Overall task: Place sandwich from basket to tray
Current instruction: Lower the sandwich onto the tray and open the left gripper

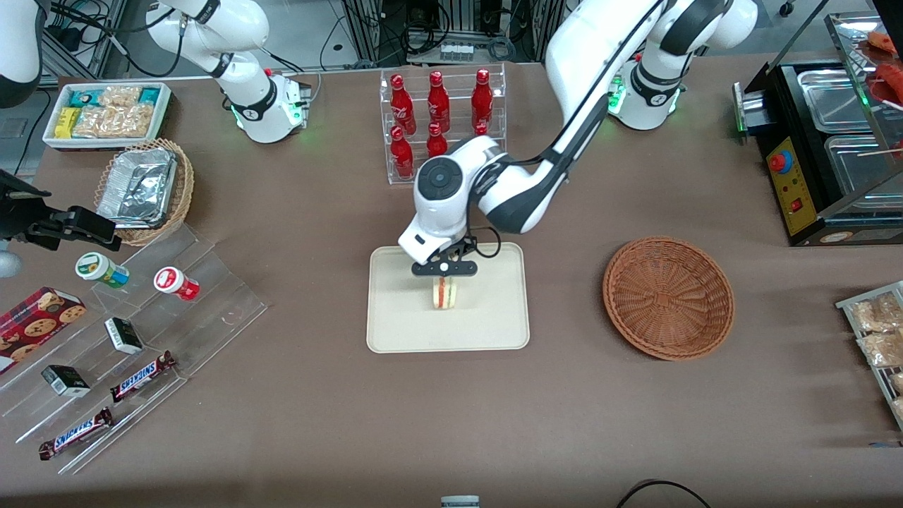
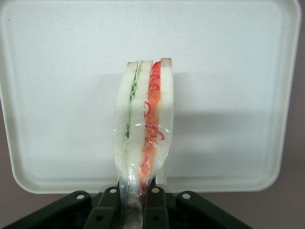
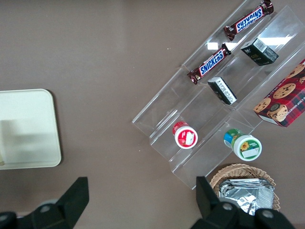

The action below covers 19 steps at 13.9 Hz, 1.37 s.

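My gripper (image 1: 446, 255) sits over the tray (image 1: 395, 331), fingers (image 2: 155, 210) clamped together on the sandwich (image 1: 444, 293). Sandwich is held on edge over the tray's middle, cut edge with red and green layers facing the front camera. In the wrist view the sandwich (image 2: 144, 119) has its long axis running straight out from my fingertips, pinched end between the pads, bread slices standing vertical, clear wrap around it. Cannot tell if its lower end touches the tray (image 2: 57, 95). Basket (image 1: 668, 297) lies on the bench toward my arm's end, well apart from the tray, nothing in it.
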Each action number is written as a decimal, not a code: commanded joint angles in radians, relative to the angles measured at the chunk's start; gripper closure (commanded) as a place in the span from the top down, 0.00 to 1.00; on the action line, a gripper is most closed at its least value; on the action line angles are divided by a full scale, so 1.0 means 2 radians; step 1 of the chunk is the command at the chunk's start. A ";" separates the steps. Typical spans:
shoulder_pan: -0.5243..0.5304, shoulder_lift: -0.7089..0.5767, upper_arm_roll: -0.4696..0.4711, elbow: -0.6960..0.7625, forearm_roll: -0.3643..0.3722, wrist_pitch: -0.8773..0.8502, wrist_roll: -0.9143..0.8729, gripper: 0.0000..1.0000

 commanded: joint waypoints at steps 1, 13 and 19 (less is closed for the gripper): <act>-0.012 0.035 0.006 0.039 0.021 -0.004 -0.034 0.00; -0.008 0.019 0.007 0.051 0.022 -0.014 -0.039 0.99; 0.015 -0.086 0.009 0.047 0.021 -0.138 -0.099 0.99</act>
